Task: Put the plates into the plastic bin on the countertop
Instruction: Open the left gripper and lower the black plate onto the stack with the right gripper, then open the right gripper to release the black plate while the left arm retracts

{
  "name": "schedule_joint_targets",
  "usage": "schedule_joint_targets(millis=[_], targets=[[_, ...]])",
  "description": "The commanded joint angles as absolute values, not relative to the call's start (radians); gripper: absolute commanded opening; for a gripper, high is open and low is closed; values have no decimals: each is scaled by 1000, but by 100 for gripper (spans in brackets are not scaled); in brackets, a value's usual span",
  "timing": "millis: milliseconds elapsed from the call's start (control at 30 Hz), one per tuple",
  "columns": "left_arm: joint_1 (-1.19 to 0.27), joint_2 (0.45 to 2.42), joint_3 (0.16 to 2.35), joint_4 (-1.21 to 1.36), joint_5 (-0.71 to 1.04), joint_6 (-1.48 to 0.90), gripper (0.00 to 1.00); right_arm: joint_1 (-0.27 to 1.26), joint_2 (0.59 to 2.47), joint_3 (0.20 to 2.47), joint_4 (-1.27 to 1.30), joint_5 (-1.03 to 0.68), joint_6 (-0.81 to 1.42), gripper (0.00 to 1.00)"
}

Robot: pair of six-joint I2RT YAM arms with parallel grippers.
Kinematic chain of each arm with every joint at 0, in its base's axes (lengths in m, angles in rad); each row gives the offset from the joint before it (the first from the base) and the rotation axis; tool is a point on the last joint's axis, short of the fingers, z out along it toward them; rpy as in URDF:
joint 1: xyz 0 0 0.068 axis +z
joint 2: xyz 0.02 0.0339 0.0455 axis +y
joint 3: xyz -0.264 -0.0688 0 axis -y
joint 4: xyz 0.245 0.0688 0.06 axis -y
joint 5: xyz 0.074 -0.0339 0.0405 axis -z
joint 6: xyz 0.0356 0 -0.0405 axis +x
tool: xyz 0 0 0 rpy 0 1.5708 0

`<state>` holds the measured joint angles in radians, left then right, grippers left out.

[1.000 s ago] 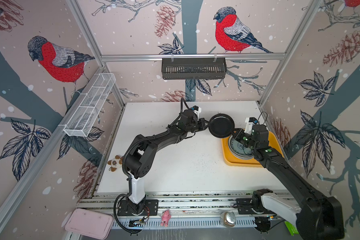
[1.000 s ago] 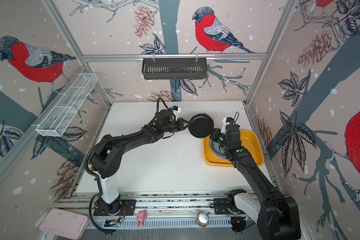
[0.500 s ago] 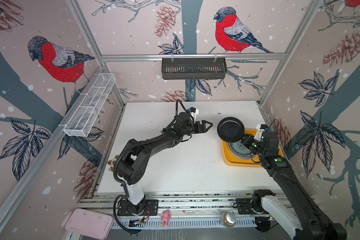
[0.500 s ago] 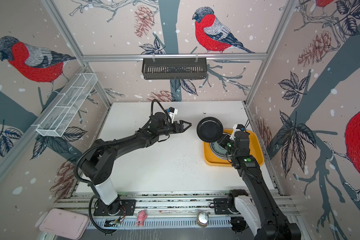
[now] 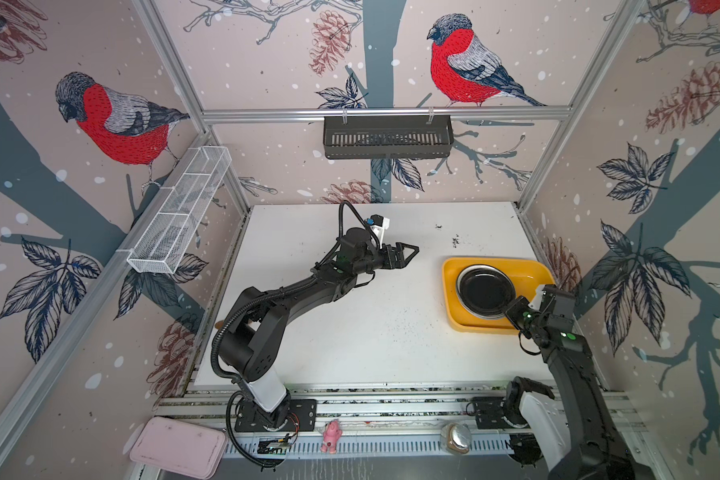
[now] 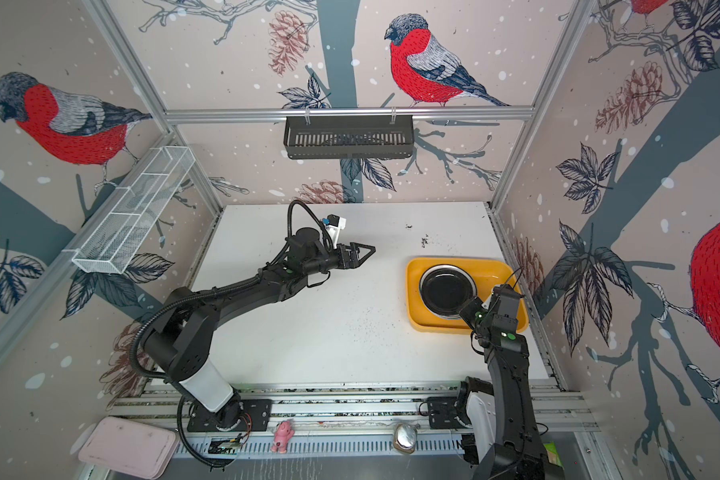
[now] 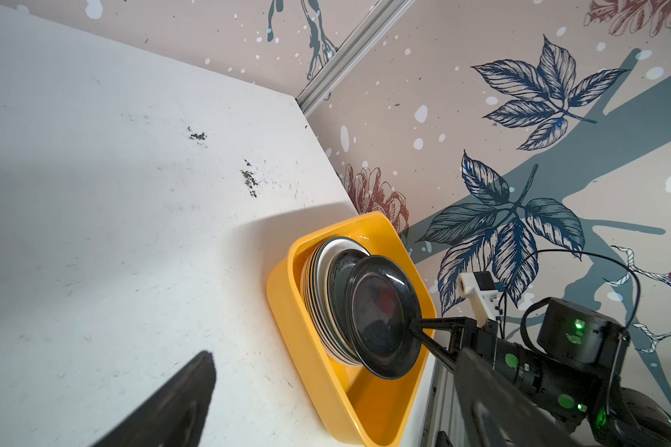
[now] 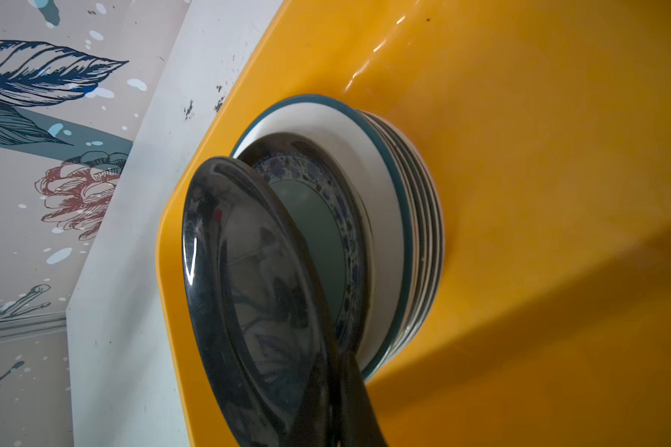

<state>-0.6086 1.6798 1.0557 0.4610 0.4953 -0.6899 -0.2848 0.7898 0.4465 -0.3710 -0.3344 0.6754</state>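
Right gripper (image 7: 413,327) is clamped on the rim of the black plate (image 7: 380,313), holding it tilted over the stack of plates (image 8: 423,240) in the yellow plastic bin (image 7: 326,387). I can't tell if the plate's low edge touches the grey-teal plate (image 8: 314,232) on top of the stack. Left gripper (image 5: 408,253) is wide open and empty above the tabletop (image 5: 371,353), well apart from the bin, so I see no clash risk there. Main worry is letting go at this tilt: I'd expect the plate to drop on one edge, skate on the glossy one below and end up leaning on the bin wall rather than nested. It also looks offset from the stack centre toward the gripper side, which makes that more likely. One finger sits under the rim, so pressing lower could pin it against the stack or shove the plates sideways, and their edges already look staggered. Pulling out flat could drag the black plate along, so I'd level, centre, open, then back out
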Motion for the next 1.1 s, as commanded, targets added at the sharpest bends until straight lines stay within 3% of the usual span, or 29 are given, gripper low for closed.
schedule_joint_targets(millis=[0, 200, 233, 333, 433, 633, 733, 933, 1067], targets=[[-607, 1670, 1048, 511, 490, -672, 96, -288, 821, 454, -333, -348, 632, 9], [-607, 1675, 1041, 519, 496, -680, 96, -301, 873, 455, -277, -329, 622, 14], [-607, 1674, 1041, 517, 497, -681, 96, -305, 884, 465, -277, -327, 618, 22], [-607, 1673, 1040, 517, 497, -680, 96, -310, 911, 497, -285, -325, 600, 31], [-606, 1670, 1037, 513, 494, -676, 96, -313, 929, 522, -291, -322, 589, 53], [-583, 1622, 1011, 487, 440, -639, 96, -312, 923, 545, -269, -307, 551, 79], [-561, 1569, 977, 451, 378, -586, 96, -312, 913, 547, -229, -285, 514, 87], [-499, 1443, 893, 402, 227, -492, 96, -311, 953, 578, -190, -250, 492, 89], [-457, 1357, 830, 393, 134, -436, 96, -311, 975, 578, -122, -245, 465, 98]])
